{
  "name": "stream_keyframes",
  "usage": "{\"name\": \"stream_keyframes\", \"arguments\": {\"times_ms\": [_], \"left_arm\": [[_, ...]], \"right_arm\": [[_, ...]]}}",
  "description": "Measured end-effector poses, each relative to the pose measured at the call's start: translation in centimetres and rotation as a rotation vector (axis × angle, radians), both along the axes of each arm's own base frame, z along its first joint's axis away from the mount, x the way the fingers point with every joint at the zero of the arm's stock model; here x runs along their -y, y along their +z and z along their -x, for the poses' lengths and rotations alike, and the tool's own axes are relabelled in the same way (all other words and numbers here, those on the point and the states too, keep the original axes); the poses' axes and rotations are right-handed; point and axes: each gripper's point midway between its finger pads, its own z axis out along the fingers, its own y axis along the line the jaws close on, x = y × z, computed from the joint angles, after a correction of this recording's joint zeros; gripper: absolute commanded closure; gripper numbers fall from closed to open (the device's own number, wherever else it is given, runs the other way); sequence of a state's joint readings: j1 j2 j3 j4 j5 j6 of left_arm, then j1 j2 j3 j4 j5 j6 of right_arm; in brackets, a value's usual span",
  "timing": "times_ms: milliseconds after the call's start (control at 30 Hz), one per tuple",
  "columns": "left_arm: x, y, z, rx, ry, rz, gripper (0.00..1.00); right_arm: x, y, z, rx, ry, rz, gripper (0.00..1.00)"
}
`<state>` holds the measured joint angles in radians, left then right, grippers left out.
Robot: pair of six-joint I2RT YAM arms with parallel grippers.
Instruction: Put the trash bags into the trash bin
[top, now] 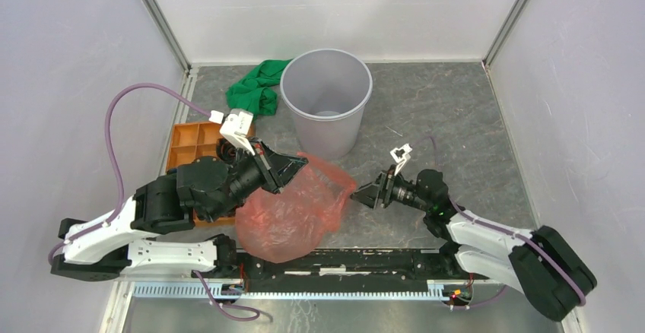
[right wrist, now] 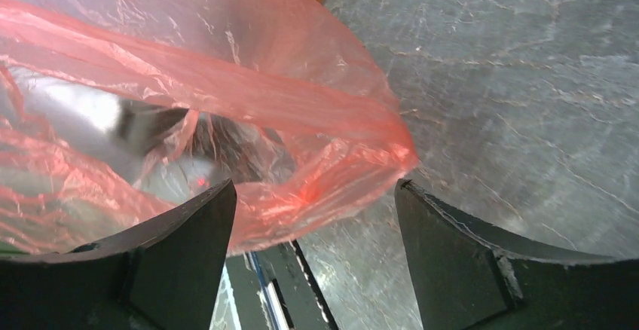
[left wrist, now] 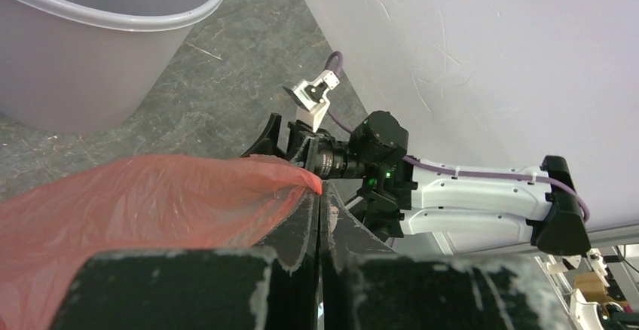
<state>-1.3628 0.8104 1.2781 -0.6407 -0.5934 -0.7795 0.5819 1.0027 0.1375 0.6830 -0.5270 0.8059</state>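
Left gripper: jaws pressed together, clamped on a fold of the red bag. In the left wrist view the film runs straight into the seam between my fingers and ends in a pinched tip there. The rest of the bag hangs and billows below and to the left of that hand.

Right gripper: jaws wide apart, nothing gripped. It points at the bag's near edge from the opposite side, facing my left gripper. In the right wrist view the bag's open lip sits between the two fingers. It overlaps the left finger and reaches almost to the right one's tip. Can't tell if the film touches a pad.

The bag is outside the trash bin, hanging from my left gripper between my two hands. Its lower bulk lies back toward the arm bases.

The bin stands upright, mouth open, just beyond the left gripper's tips and off to the far left of the right gripper. The bag's top edge is near the bin's foot.

Orange tray: behind my left wrist, partly under the arm. Green cloth: beyond the tray, against the bin's left wall.
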Motion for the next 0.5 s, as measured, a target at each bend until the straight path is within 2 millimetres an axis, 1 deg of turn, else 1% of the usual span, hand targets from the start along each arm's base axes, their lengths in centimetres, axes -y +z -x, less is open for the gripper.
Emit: {"name": "stream_keyframes", "arguments": {"times_ms": [100,200,367,400,433,467,500], "left_arm": [[-0.2,0.1,0.0,0.001,0.0,0.006,0.98],[-0.7,0.2,0.1,0.003,0.001,0.017,0.98],[-1.3,0.6,0.2,0.008,0.007,0.033,0.98],[-1.4,0.6,0.2,0.008,0.007,0.033,0.98],[-1.4,0.5,0.2,0.007,0.007,0.031,0.98],[-1.4,0.5,0.2,0.007,0.007,0.028,0.98],[-1.4,0.4,0.2,0.006,0.008,0.025,0.98]], "right_arm": [[-1.2,0.0,-0.4,0.005,0.0,0.006,0.17],[-2.0,-0.7,-0.7,0.001,-0.012,0.024,0.18],[-2.9,-2.8,-0.6,-0.035,-0.017,0.063,0.3],[-3.1,-3.3,-0.6,-0.049,-0.012,0.076,0.36],[-3.4,-3.5,-0.8,-0.058,-0.008,0.085,0.45],[-3.7,-3.6,-1.1,-0.056,-0.005,0.092,0.52],[-4.0,-3.4,-1.4,-0.048,-0.002,0.097,0.63]]}}
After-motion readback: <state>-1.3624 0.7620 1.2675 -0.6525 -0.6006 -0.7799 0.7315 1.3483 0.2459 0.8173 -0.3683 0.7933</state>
